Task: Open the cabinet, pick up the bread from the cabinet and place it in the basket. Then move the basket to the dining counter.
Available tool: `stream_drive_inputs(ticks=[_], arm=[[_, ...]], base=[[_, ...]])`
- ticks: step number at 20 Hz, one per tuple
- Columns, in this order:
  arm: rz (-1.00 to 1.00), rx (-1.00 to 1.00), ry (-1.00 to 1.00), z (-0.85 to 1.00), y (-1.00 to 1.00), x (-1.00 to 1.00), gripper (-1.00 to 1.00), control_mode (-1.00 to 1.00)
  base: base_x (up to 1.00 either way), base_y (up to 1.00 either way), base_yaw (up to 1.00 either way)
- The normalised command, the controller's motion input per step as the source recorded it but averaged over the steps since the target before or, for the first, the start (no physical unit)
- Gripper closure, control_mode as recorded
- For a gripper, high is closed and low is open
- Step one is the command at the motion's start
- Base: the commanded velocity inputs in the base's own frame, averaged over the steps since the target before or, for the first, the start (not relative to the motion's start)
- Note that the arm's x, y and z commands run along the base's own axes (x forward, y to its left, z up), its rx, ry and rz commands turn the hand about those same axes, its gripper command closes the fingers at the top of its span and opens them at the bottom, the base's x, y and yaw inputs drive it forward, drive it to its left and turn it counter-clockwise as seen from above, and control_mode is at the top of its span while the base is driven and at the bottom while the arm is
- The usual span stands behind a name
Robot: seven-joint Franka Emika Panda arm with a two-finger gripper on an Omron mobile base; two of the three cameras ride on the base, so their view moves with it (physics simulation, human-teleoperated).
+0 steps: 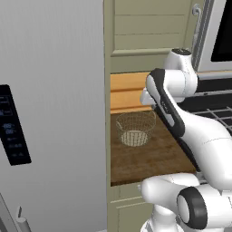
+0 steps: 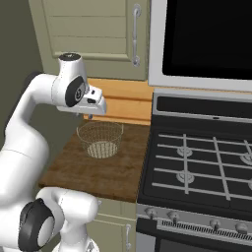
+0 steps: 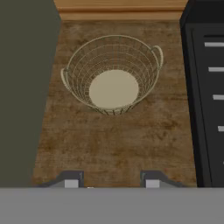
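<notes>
My gripper [image 3: 108, 178] hangs with its two fingertips apart and nothing between them, looking straight down on the worktop [image 3: 113, 144]. Just ahead of the tips sits the basket [image 3: 113, 74], upright and with nothing in it but its pale base. From the base cameras the fingers are mostly hidden behind the wrist. Above the hand is the cabinet [image 2: 93, 34], its door shut, so I cannot see inside. The stove [image 2: 202, 162] lies beside the hand. Beyond the worktop's other side the fridge [image 1: 50, 113] carries a dark panel whose markings are too small to read.
</notes>
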Motion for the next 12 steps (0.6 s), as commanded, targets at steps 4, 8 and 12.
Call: stream_drive_inputs(ticks=[4,8,12], arm=[[-0.06,0.00,-0.03,-0.01,0.12,0.08,-1.00,-1.00],[0.01,-0.02,-0.33,0.42,-0.24,-0.05,-1.00,-1.00],[0.00,0.00,-0.51,0.84,-0.48,-0.07,-1.00,-1.00]], base=[[0.00,0.00,0.00],[0.00,0.00,0.00],[0.00,0.00,0.00]])
